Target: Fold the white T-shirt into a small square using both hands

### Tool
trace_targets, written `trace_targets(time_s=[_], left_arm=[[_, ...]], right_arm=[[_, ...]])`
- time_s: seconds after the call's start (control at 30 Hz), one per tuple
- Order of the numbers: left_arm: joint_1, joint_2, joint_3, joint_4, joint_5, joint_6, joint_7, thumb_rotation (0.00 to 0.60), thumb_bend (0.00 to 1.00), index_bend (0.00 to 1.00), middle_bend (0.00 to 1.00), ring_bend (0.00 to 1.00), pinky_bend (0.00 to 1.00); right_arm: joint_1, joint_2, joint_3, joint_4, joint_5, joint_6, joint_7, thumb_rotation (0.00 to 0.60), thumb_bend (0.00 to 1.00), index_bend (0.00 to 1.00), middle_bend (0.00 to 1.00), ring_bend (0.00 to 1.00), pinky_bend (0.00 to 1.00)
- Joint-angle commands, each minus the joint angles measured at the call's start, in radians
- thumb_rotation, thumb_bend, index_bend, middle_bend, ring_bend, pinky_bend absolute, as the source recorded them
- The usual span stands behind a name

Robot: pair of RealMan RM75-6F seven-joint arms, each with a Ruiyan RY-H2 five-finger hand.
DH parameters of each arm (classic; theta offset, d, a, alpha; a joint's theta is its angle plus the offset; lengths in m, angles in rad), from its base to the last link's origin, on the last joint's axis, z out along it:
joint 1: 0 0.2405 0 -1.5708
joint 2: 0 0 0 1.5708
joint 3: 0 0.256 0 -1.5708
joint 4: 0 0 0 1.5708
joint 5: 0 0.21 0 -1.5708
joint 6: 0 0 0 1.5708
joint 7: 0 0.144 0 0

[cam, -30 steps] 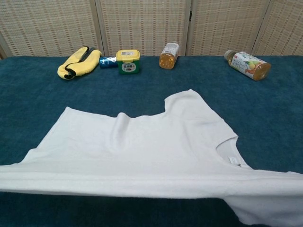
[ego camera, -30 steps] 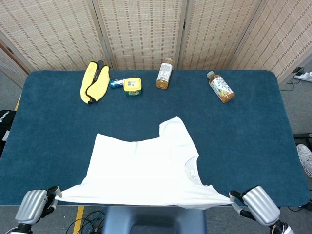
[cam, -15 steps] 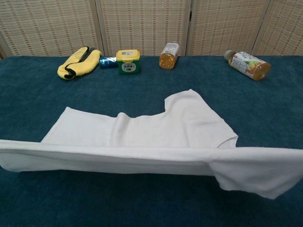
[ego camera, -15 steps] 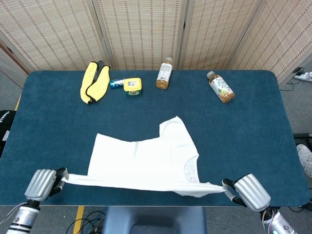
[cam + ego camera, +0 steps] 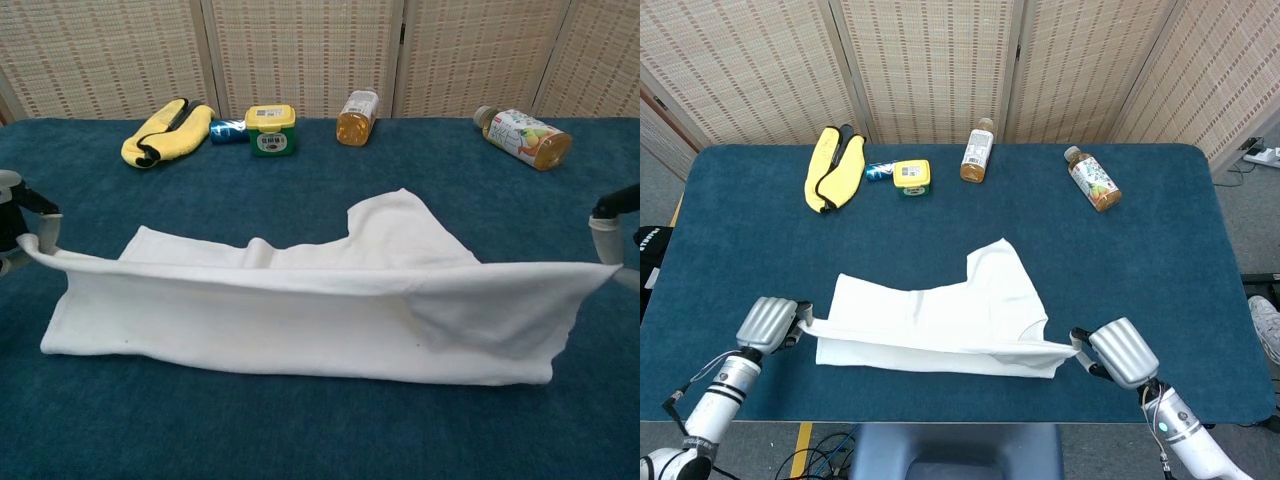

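Over the near half of the blue table point(image 5: 1160, 260), the white T-shirt point(image 5: 940, 325) hangs stretched between both hands.
The left hand point(image 5: 770, 322) pinches a hem corner and the right hand the shoulder end, lifted above the cloth.

No legible text in either view. Labels are there, all too small or blurred to read:
- yellow-lidded tub point(image 5: 271, 130), upper left of centre: white sticker with dark print on lid, green band on side.
- amber bottle point(image 5: 355, 117), top centre: pale label, unreadable.
- tipped bottle point(image 5: 523, 136), upper right: colourful wrap label, fruit-like picture, no words resolvable.
- small blue item point(image 5: 229, 131) beside the tub: print not resolvable.
- white T-shirt point(image 5: 320, 300): no print seen.
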Motion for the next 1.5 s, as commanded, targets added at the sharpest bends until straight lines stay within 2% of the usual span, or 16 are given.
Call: trace_targets(time_s=[0.03,0.3,0.7,1.13,1.5], left_arm=[[-0.059,-0.047,-0.026,0.062,-0.065,-0.065,0.032,0.600,0.55,0.63,0.96,0.89,0.99],[-0.160,-0.117,-0.052,0.163,-0.219,-0.161,0.098,0.600,0.55,0.62,0.96,0.89,0.99],[-0.257,-0.180,-0.050,0.258,-0.393,-0.201,0.183,0.600,0.55,0.60,0.96,0.89,0.99],[-0.305,-0.211,-0.028,0.327,-0.507,-0.208,0.212,0.600,0.54,0.55,0.96,0.89,0.99],[-0.314,-0.205,-0.011,0.327,-0.523,-0.196,0.200,0.600,0.54,0.46,0.96,0.89,0.99]], right_arm=[[0.025,-0.019,0.022,0.004,0.027,-0.031,-0.019,0.600,0.63,0.74,1.00,1.00,1.00],[0.063,-0.073,0.059,0.030,0.091,-0.077,-0.053,0.600,0.63,0.74,1.00,1.00,1.00],[0.104,-0.121,0.096,0.064,0.163,-0.114,-0.095,0.600,0.63,0.74,1.00,1.00,1.00],[0.141,-0.177,0.115,0.110,0.210,-0.135,-0.124,0.600,0.63,0.74,1.00,1.00,1.00],[0.162,-0.201,0.123,0.126,0.233,-0.136,-0.142,0.600,0.63,0.74,1.00,1.00,1.00]])
